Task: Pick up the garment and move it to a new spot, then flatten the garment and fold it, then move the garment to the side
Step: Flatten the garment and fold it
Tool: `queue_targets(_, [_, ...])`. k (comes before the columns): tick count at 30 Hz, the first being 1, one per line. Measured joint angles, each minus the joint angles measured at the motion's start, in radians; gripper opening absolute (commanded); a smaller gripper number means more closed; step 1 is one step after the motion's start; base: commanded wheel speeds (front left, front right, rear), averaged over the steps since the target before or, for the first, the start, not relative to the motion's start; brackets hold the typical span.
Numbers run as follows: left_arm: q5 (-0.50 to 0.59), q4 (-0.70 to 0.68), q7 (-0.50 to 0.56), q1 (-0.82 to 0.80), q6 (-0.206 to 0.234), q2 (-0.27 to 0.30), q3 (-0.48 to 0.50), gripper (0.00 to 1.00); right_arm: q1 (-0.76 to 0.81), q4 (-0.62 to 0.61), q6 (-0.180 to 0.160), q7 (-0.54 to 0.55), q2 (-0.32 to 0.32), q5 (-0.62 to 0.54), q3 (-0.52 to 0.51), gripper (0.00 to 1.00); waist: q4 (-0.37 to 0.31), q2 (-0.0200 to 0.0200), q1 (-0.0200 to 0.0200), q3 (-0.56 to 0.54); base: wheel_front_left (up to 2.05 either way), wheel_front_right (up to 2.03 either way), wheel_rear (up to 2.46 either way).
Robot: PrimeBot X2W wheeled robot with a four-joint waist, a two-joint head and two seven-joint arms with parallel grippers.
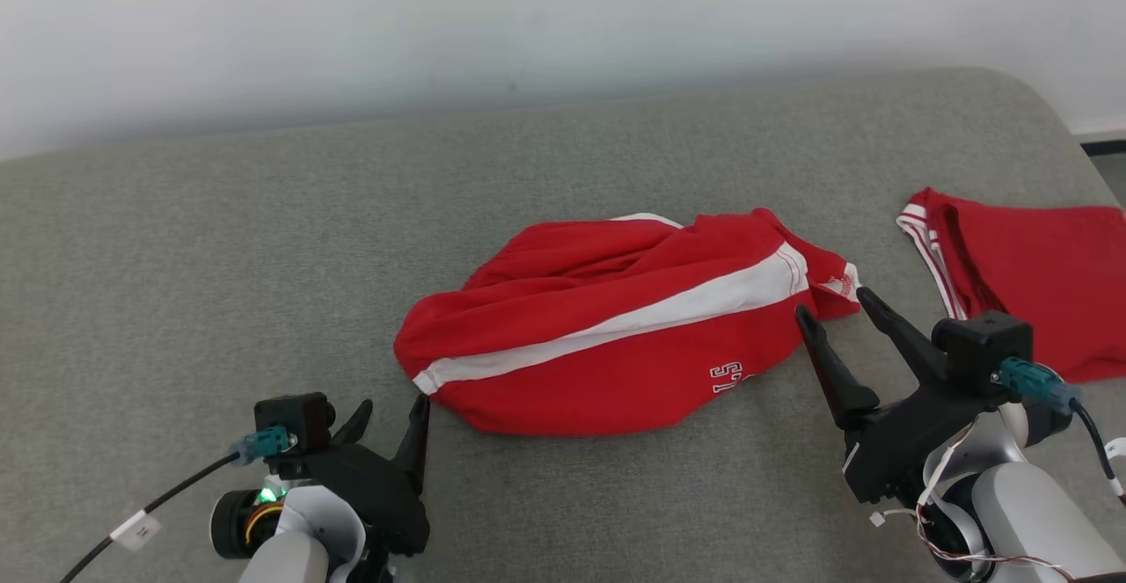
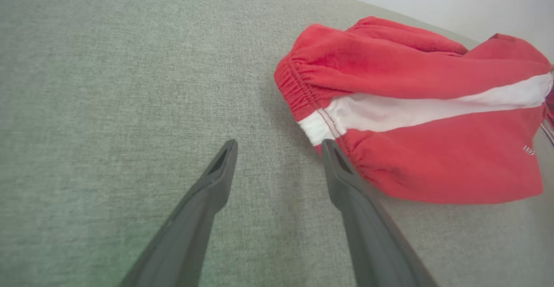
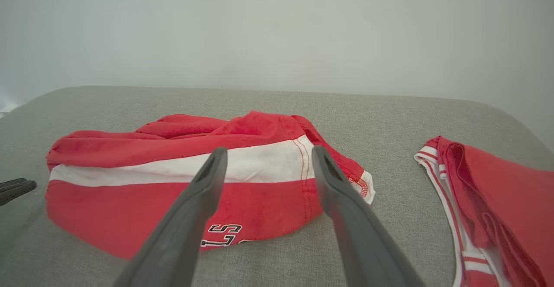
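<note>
Red shorts (image 1: 616, 337) with a white side stripe lie bunched at the middle of the grey cushioned surface (image 1: 220, 284), not yet flattened.

Left gripper (image 1: 394, 404): jaws fully apart, holding nothing, one fingertip just beside the elastic waistband corner.

Right gripper (image 1: 833, 302): jaws fully apart, holding nothing, poised at the hem end.

Likely faults:
- A pinch at either end may catch one layer only, so the shorts lift twisted.
- Fingertips pressed into the soft cover may snag it.
- The right arm works near the second red garment (image 1: 1029, 275) and could drag it out of place.
</note>
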Motion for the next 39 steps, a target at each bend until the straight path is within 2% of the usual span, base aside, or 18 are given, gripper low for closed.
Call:
queue_targets(11, [-0.072,0.081,-0.012,-0.077,0.0,0.003,-0.031,1.0,-0.02,0.045,0.0,-0.033,-0.006,0.015,0.039,1.0,-0.044,0.0,0.0,0.025,0.0,0.0,0.0])
queue_targets(19, [-0.184,0.073,-0.02,-0.107,0.0,0.005,-0.038,1.0,-0.031,0.054,0.0,-0.042,-0.012,0.02,0.047,1.0,-0.059,0.0,-0.0001,0.033,0.0,0.0,0.0])
queue_targets(28, [-0.212,0.088,0.007,-0.11,0.0,0.031,-0.074,1.0,-0.035,0.057,0.0,-0.044,-0.013,0.02,0.049,1.0,-0.064,0.0,-0.0001,0.044,0.0,0.0,0.0])
queue_targets(31, [-0.207,0.096,0.012,-0.117,0.0,0.041,-0.088,0.85,-0.037,0.057,0.0,-0.047,-0.013,0.02,0.045,1.0,-0.061,0.0,-0.0001,0.047,0.0,0.0,0.0])
queue_targets(32, [-0.207,0.097,0.012,-0.117,0.0,0.043,-0.09,0.62,-0.037,0.056,0.0,-0.047,-0.014,0.02,0.044,1.0,-0.06,0.0,-0.0001,0.047,0.0,0.0,0.0])
queue_targets(33, [-0.207,0.098,0.011,-0.117,0.0,0.046,-0.09,0.49,-0.037,0.056,0.0,-0.047,-0.014,0.019,0.041,1.0,-0.058,0.0,-0.0001,0.047,0.0,0.0,0.0])
queue_targets(35, [-0.207,0.099,0.01,-0.117,0.0,0.051,-0.091,0.44,-0.037,0.055,0.0,-0.046,-0.016,0.017,0.038,1.0,-0.054,0.0,-0.0001,0.046,0.0,0.0,0.0])
queue_targets(37, [-0.21,0.099,0.006,-0.117,0.0,0.054,-0.092,0.25,-0.037,0.054,0.0,-0.044,-0.017,0.016,0.034,1.0,-0.048,-0.0001,-0.0001,0.045,0.0,0.0,0.0])
queue_targets(38, [-0.211,0.099,0.006,-0.117,0.0,0.055,-0.094,0.04,-0.037,0.053,0.0,-0.042,-0.017,0.014,0.035,1.0,-0.045,0.0,-0.0002,0.045,0.0,0.0,0.0])
queue_targets(39, [-0.211,0.099,0.007,-0.118,0.0,0.056,-0.097,0.0,-0.039,0.053,0.0,-0.041,-0.018,0.014,0.038,1.0,-0.043,0.0,-0.0002,0.046,0.0,0.0,0.0])
